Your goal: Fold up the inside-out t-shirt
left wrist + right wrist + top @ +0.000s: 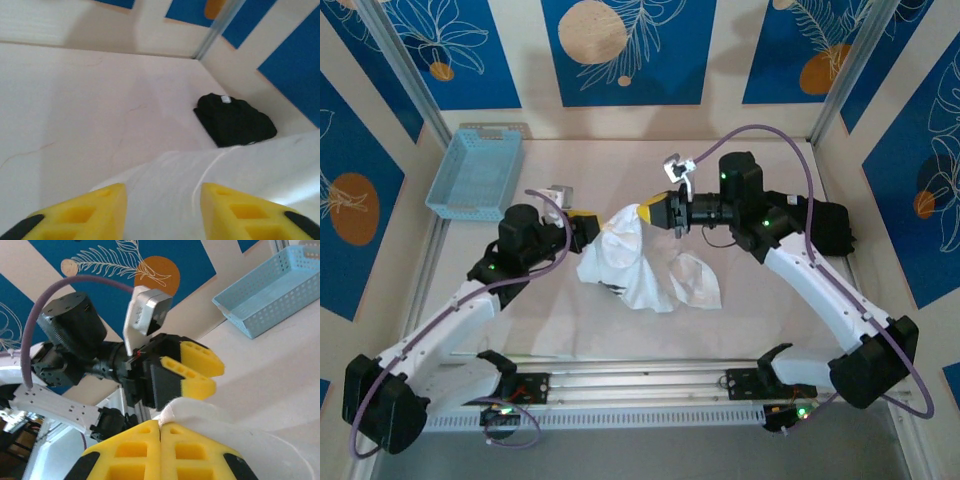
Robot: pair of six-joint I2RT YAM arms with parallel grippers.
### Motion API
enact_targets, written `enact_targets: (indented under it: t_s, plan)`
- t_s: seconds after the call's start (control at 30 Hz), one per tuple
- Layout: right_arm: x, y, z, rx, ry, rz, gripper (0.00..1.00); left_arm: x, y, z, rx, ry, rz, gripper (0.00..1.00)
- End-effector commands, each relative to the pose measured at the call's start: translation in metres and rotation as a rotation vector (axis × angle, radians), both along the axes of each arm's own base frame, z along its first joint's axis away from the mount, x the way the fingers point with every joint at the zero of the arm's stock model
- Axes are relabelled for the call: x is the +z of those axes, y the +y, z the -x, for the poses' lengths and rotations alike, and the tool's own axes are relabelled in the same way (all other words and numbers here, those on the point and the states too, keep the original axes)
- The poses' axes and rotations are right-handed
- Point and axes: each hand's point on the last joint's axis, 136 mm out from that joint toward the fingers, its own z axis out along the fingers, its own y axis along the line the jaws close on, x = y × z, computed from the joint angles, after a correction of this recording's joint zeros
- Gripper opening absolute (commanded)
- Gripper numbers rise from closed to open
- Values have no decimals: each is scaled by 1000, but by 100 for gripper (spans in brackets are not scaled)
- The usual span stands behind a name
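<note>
Item count: two arms, two tools, one white garment, one black garment, one basket.

1. The inside-out t-shirt [635, 265] lies bunched near the centre of the tabletop [620, 335], between the two tools. Its upper edge is drawn up toward the right tool; the lower part spreads on the tabletop, with one lobe of cloth extending to the right.

2. The right tool [160, 427] has both yellow fingers pressed together. A rolled white edge of the t-shirt is pinched at the fingertips.

3. The left tool [162, 192] has its two fingers spread. White cloth shows in the gap between them and beneath them. From above, this tool sits just beside the left edge of the t-shirt, facing the right tool.

4. One black folded garment [234, 121] rests on the tabletop near the right wall, well apart from the t-shirt.

5. One light-blue perforated basket [478, 172] stands at the far left corner of the tabletop.
</note>
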Motion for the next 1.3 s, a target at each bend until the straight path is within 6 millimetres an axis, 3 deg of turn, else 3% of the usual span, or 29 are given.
enact_targets:
  t_s: [0.0,0.23,0.43,0.57,0.87,1.1,1.27]
  plan:
    - [7,4,2,54,104,-57,0,7,12,19,21,-83,-117,53]
    - [-2,-3,-15,-2,176,-51,0,30,-25,65,-173,-196,-128,56]
    - [-8,-1,-20,-6,228,-43,0,23,-71,81,-350,-336,-397,52]
    - [-11,-1,-22,-3,243,-40,0,20,-88,76,-409,-485,-604,51]
    - [-13,-2,-23,13,247,-43,0,-5,-91,45,-437,-651,-947,55]
    - [-20,-6,-24,11,260,-47,0,-8,-103,23,-394,-719,-1019,53]
    - [-22,-9,-24,10,264,-47,0,-8,-106,11,-348,-738,-1026,40]
